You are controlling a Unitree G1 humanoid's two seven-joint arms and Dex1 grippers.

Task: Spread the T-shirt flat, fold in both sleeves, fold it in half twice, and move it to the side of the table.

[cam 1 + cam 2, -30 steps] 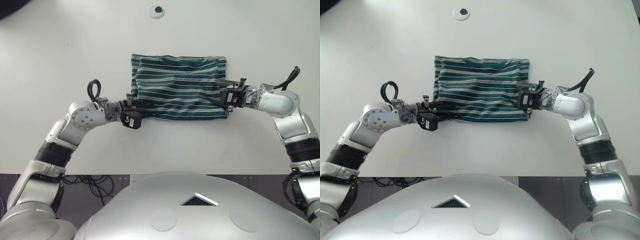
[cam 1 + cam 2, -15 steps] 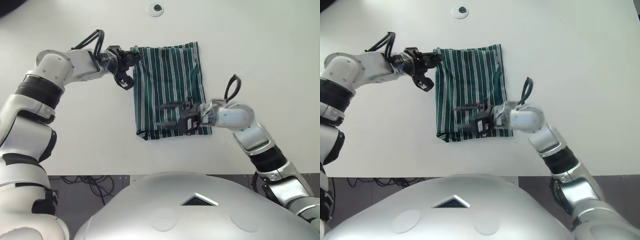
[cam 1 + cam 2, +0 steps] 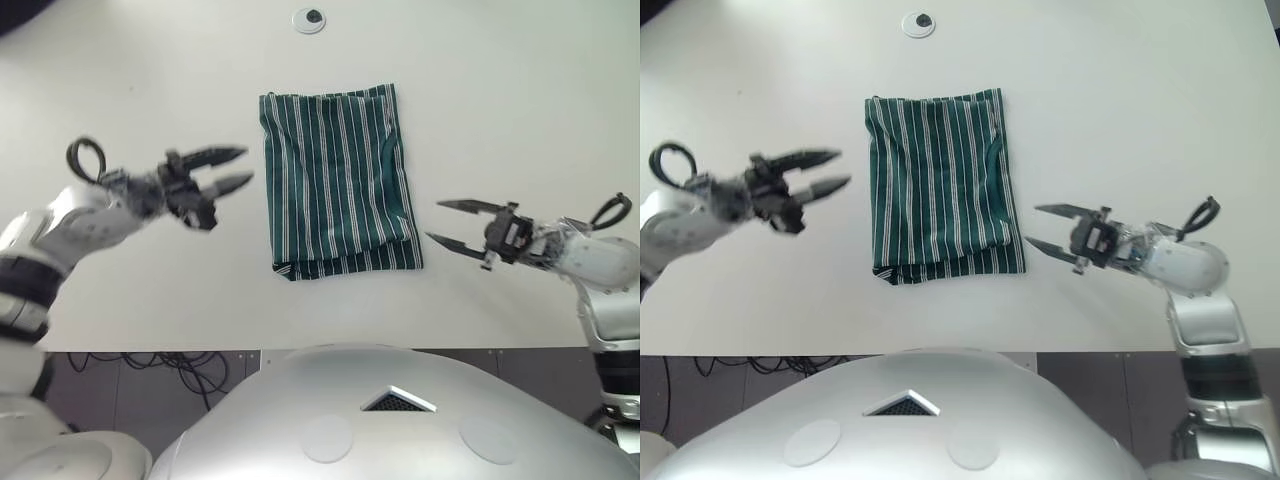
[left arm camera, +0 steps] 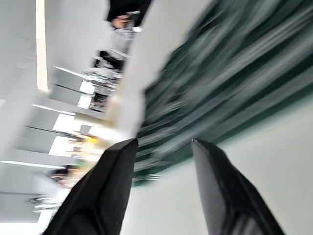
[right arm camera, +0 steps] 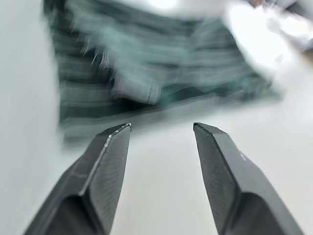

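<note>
OK: left gripper [image 3: 245,165] hovers over the left part of the matte white table [image 3: 520,90], black tapered fingers spread wide, empty. T-shirt [image 3: 338,180], dark green with thin white stripes, lies mid-table as a tall folded rectangle, with layers bunched along its near edge. Right gripper [image 3: 435,221] is just off the shirt's near right corner, fingers wide, empty.

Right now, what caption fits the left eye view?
Folded striped T-shirt on the table, between the open left gripper and right gripper.
</note>
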